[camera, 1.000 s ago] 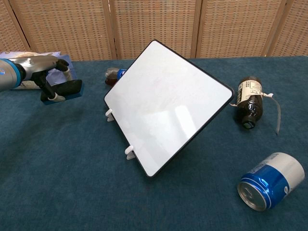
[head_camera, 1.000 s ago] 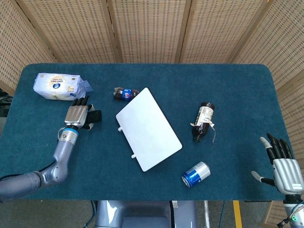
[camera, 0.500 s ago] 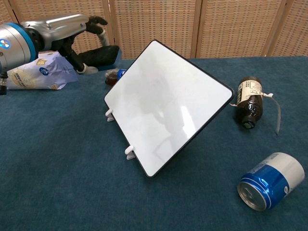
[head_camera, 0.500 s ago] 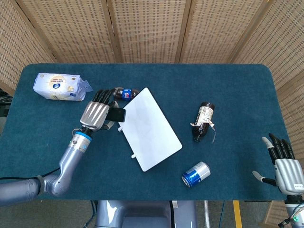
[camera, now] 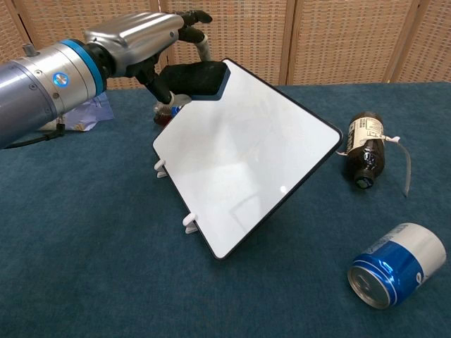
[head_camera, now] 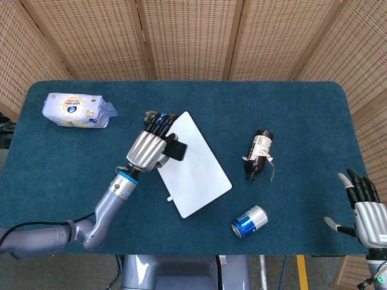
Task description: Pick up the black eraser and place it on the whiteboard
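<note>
At the far left of the blue table point(head_camera: 54, 181) one white packet point(head_camera: 75, 109) lies untouched near the back corner; a second ago the left hand point(head_camera: 147, 151) was just beside it, closed on the black eraser point(head_camera: 176, 150) at table level, and half a second ago it had lifted the eraser and carried it toward the board; now the hand holds the eraser raised over the upper left corner of the whiteboard point(head_camera: 196, 172), pinched between thumb and fingers, as the chest view shows plainly with the eraser point(camera: 201, 76) hanging at the board's top edge point(camera: 243, 151); whether it touches the board surface cannot be told from either view, though it appears to be just above it; this suggests the pick-up is done and the carry nearly finished, so what remains is likely to lower the eraser onto the white surface and let go; the board rests tilted on small white feet, so a loose release might let the eraser slide. Counted from left to right: one white packet, one black eraser, one small cola bottle point(head_camera: 158, 118) partly hidden behind the left hand, one whiteboard, one blue and silver can point(head_camera: 249, 221) on its side, one brown bottle point(head_camera: 259, 154) lying flat; at the far right edge the right hand point(head_camera: 365, 208) is held raised with its fingers spread apart and nothing in it, much as it was a second ago.
</note>
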`<state>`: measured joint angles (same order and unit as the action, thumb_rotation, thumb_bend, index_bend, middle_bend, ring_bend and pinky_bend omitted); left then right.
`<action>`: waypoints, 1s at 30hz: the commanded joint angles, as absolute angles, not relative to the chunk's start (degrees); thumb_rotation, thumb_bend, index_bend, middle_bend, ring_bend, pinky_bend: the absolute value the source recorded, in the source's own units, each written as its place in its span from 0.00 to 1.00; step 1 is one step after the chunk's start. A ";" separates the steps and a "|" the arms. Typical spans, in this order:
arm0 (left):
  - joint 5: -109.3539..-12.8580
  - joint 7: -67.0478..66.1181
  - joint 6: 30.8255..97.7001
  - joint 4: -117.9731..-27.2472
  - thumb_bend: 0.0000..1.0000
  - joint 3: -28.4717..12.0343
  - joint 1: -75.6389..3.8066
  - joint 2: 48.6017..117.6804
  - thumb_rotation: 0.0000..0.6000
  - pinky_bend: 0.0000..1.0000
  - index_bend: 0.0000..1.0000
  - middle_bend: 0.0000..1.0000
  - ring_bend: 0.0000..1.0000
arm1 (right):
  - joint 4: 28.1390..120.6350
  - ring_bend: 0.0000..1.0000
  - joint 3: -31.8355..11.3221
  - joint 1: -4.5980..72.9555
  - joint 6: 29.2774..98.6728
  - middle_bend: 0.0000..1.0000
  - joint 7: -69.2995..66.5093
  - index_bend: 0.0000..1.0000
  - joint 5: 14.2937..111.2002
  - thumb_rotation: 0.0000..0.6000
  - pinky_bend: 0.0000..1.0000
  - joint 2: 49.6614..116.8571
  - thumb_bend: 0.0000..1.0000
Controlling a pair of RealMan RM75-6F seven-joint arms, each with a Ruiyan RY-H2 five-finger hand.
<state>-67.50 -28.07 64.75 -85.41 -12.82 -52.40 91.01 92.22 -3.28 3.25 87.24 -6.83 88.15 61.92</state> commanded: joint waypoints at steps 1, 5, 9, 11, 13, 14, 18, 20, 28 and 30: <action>-69.27 -27.63 63.96 -82.71 0.29 -11.95 -53.05 92.62 1.00 0.00 0.42 0.00 0.00 | 92.21 0.00 -3.34 3.22 87.16 0.00 -7.07 0.00 87.95 1.00 0.00 61.81 0.00; -69.60 -26.81 62.40 -80.62 0.29 -11.43 -53.44 93.85 1.00 0.00 0.42 0.00 0.00 | 92.42 0.00 -3.38 3.15 87.11 0.00 -7.36 0.00 87.79 1.00 0.00 61.55 0.00; -69.80 -25.97 61.45 -78.89 0.29 -11.14 -53.63 95.49 1.00 0.00 0.42 0.00 0.00 | 92.43 0.00 -3.50 3.05 87.39 0.00 -7.72 0.00 87.80 1.00 0.00 61.44 0.00; -70.21 -25.80 61.01 -77.96 0.29 -10.85 -53.78 96.35 1.00 0.00 0.42 0.00 0.00 | 92.37 0.00 -3.56 3.04 87.35 0.00 -7.93 0.00 87.67 1.00 0.00 61.37 0.00; -70.50 -25.60 60.84 -77.13 0.29 -10.87 -53.91 97.16 1.00 0.00 0.42 0.00 0.00 | 92.40 0.00 -3.60 3.04 87.29 0.00 -8.15 0.00 87.60 1.00 0.00 61.26 0.00; -70.57 -25.40 60.77 -76.80 0.29 -10.96 -53.96 97.53 1.00 0.00 0.42 0.00 0.00 | 92.42 0.00 -3.60 3.03 87.29 0.00 -8.23 0.00 87.62 1.00 0.00 61.22 0.00; -70.12 -25.19 60.39 -75.55 0.29 -11.59 -54.14 99.03 1.00 0.00 0.42 0.00 0.00 | 92.32 0.00 -3.61 3.00 87.42 0.00 -8.52 0.00 87.78 1.00 0.00 61.19 0.00; -69.91 -25.53 60.23 -75.18 0.29 -11.75 -54.20 99.49 1.00 0.00 0.42 0.00 0.00 | 92.31 0.00 -3.63 2.98 87.41 0.00 -8.58 0.00 87.74 1.00 0.00 61.16 0.00; -69.62 -26.25 59.71 -74.22 0.28 -12.28 -54.32 100.41 1.00 0.00 0.42 0.00 0.00 | 92.38 0.00 -3.69 2.92 87.58 0.00 -8.81 0.00 87.87 1.00 0.00 61.08 0.00; -69.69 -26.46 59.71 -74.01 0.28 -12.31 -54.29 100.47 1.00 0.00 0.42 0.00 0.00 | 92.35 0.00 -3.72 2.94 87.54 0.00 -8.82 0.00 87.83 1.00 0.00 61.10 0.00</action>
